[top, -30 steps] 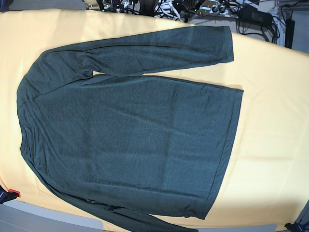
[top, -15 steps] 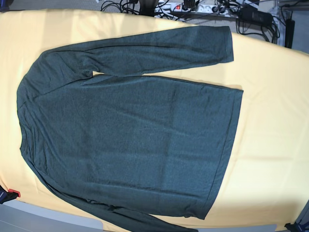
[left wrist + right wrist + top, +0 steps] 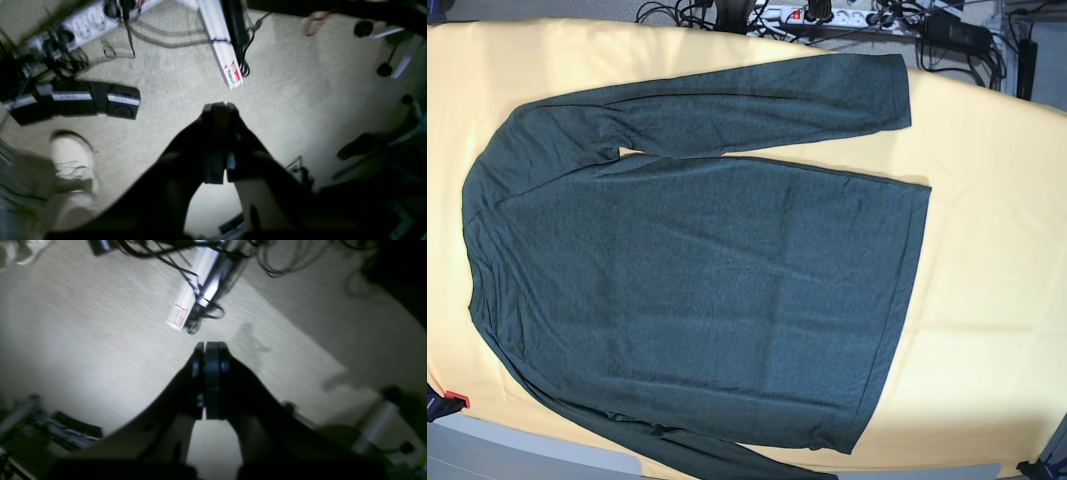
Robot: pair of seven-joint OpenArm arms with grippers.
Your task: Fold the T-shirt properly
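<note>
Fingers of both grippers pressed together, holding nothing: left gripper (image 3: pixel 218 110) and right gripper (image 3: pixel 210 348) hang over carpet floor (image 3: pixel 300 83), off the yellow table (image 3: pixel 997 250). T-shirt (image 3: pixel 697 290) lies flat, spread on table, neck toward its left end. Likely soft, light, limp knit; pinch at sleeve cuff (image 3: pixel 897 90) or hem corners. Power strip (image 3: pixel 90 16), cables, foot pedals (image 3: pixel 83 101), a shoe (image 3: pixel 71 156) on floor, well away from shirt; nothing blocks it.

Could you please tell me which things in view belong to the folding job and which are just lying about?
Job: shirt, yellow table, left pincer, right pincer.
Lying about: power strip, foot pedals, cables, white shoe.
</note>
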